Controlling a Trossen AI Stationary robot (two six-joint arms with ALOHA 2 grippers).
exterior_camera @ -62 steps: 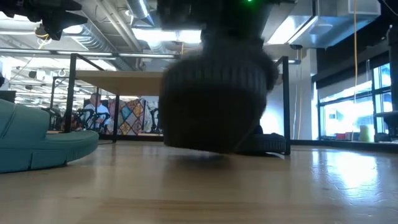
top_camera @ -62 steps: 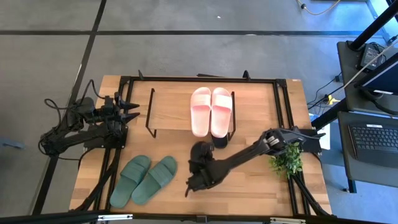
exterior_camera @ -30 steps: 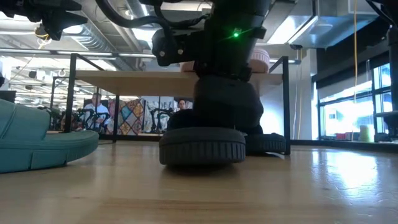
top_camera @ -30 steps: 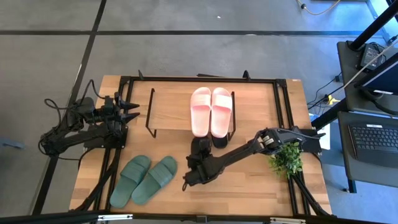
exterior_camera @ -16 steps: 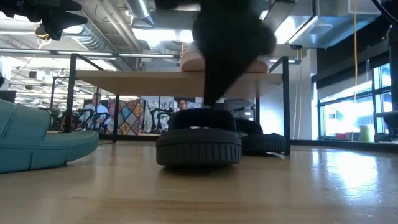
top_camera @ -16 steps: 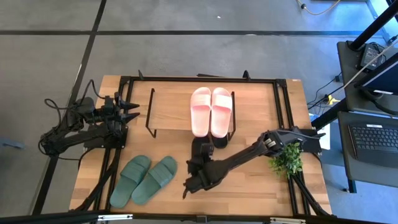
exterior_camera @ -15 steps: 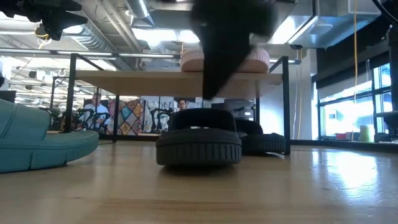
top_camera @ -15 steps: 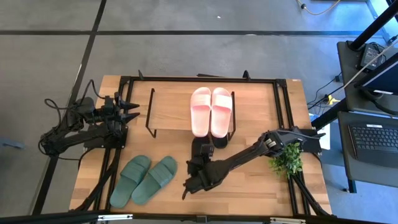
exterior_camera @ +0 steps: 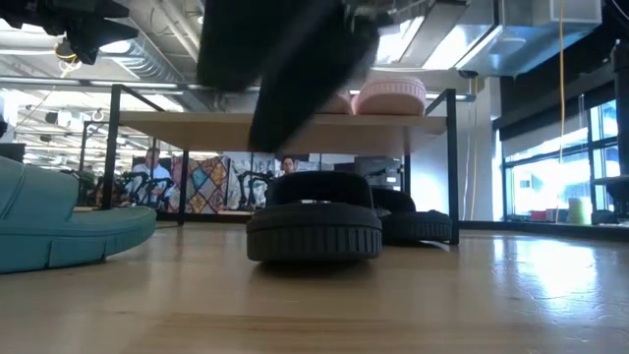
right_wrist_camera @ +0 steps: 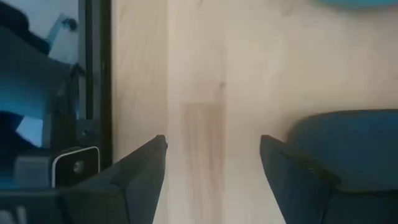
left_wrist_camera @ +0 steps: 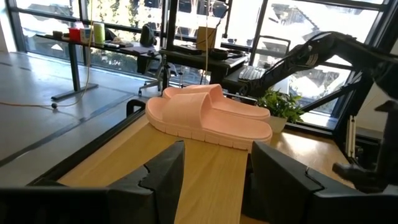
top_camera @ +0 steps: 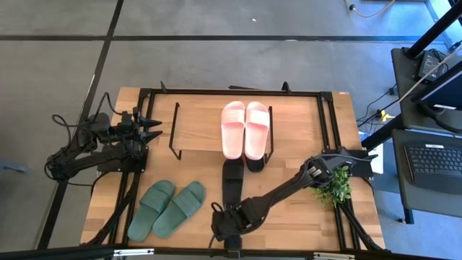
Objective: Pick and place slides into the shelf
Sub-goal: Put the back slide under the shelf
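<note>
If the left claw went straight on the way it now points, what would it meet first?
Most likely the pink slides on the shelf. The left claw, open, points along the shelf's wooden top, and nothing shows between it and the pair, though depth is hard to judge.

Tabletop (top_camera: 289, 137): light wood planks, visible grain, slight sheen in low view; black metal frame round edge
Shelf (top_camera: 198, 128): pale wood top board, smooth; thin black metal wire sides, matt
Pink slides (top_camera: 244, 128): moulded rubber/foam, matt, smooth straps, ribbed sole edge
Green slides (top_camera: 167, 209): same rubber, matt
Black slide (exterior_camera: 314, 228): matt rubber, grooved sidewall
Plant (top_camera: 332, 183): looks plastic
Right gripper (right_wrist_camera: 211, 186), left gripper (left_wrist_camera: 214, 186): fingers dark matt plastic, apart
Floor (top_camera: 216, 43): grey concrete, dull
</note>
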